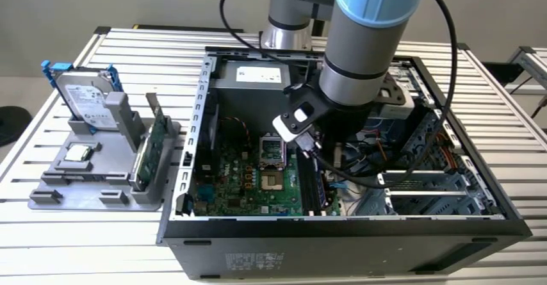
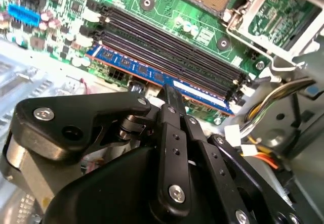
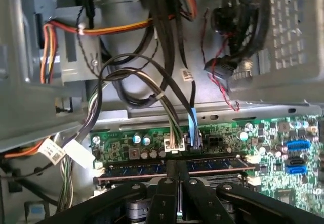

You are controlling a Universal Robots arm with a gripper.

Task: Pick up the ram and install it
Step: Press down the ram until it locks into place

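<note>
Now end effector (image 2: pixel 169 95) pinches ram (image 2: pixel 152 75) upright in slot, cables (image 3: pixel 167 107) close behind.

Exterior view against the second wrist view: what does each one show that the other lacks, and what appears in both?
Exterior view alone: the hard drive and the expansion card standing in the grey holder on the exterior view's left, beside the open computer case. Second wrist view alone: the hand shut on the ram, which sits at the outermost of the memory slots. Both: the green motherboard and its CPU socket.
</note>
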